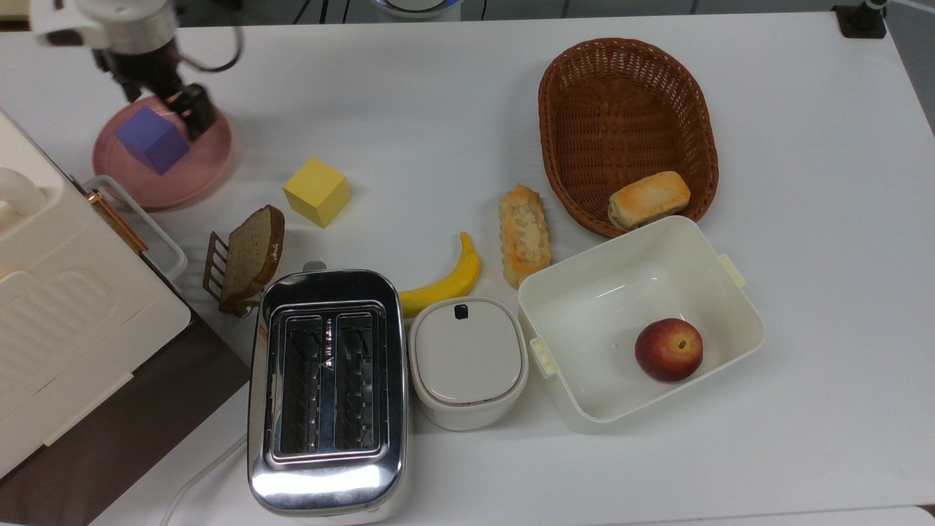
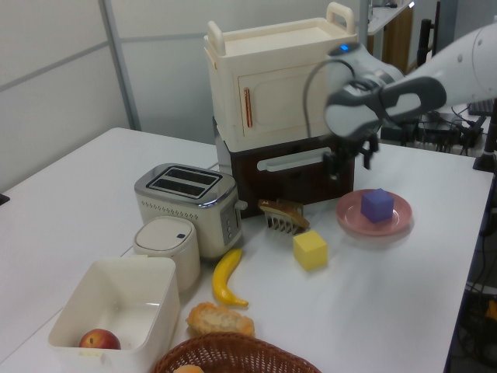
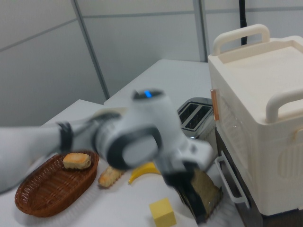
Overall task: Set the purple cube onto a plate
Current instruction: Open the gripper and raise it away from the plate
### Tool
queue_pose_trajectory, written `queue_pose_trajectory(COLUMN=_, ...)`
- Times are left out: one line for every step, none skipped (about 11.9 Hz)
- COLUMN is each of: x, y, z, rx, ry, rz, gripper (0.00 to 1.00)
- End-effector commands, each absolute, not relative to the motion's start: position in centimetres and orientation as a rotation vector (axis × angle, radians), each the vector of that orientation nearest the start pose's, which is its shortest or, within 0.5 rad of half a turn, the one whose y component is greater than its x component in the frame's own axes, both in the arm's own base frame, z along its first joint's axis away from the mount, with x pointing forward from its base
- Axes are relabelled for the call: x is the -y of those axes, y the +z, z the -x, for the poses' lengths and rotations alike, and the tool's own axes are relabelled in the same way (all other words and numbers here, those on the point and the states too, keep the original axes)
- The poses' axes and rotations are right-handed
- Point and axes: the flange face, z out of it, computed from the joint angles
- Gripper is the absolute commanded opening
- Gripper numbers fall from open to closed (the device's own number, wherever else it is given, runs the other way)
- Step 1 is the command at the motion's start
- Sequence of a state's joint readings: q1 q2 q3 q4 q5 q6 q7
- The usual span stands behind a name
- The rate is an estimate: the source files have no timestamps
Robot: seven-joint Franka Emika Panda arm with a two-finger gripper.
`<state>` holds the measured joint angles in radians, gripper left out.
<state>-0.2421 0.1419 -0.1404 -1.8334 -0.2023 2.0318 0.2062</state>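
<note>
Purple cube point(image 1: 153, 139) rested on the pink plate point(image 1: 197, 172).
Gripper point(image 1: 162, 98) hovered at the cube's twelve o'clock in the top view, fingers apart and empty (no readable writing anywhere).

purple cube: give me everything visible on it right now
The purple cube is a small matte blue-violet block with plain faces and crisp edges, apparently solid. It rests flat on the pink plate, corner-on in the top view, toward that view's left side of the plate. The gripper hangs above, open, not touching it.
</note>
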Motion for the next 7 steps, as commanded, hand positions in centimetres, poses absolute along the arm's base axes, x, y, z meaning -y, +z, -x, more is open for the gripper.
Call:
queue_pose_trajectory(x=9.7, y=57.3, z=-57.4, rx=-0.555, ry=-0.061, rz=3.208, gripper=1.00)
queue_pose_trajectory(x=5.8, y=60.3, z=-57.7, rx=-0.466, ry=-0.098, rz=3.173, gripper=1.00)
queue_pose_trajectory(x=2.1, y=62.0, z=-57.9, rx=-0.379, ry=-0.130, rz=3.162, gripper=1.00)
queue_pose_trajectory(x=-3.0, y=62.0, z=-58.0, rx=-0.293, ry=-0.140, rz=3.178, gripper=1.00)
queue_pose_trajectory(x=-6.1, y=61.5, z=-58.0, rx=-0.289, ry=-0.138, rz=3.182, gripper=1.00)
queue_pose_trajectory(x=-6.6, y=61.1, z=-57.9, rx=-0.293, ry=-0.127, rz=3.185, gripper=1.00)
queue_pose_trajectory(x=-5.8, y=60.2, z=-57.9, rx=-0.309, ry=-0.099, rz=3.190, gripper=1.00)
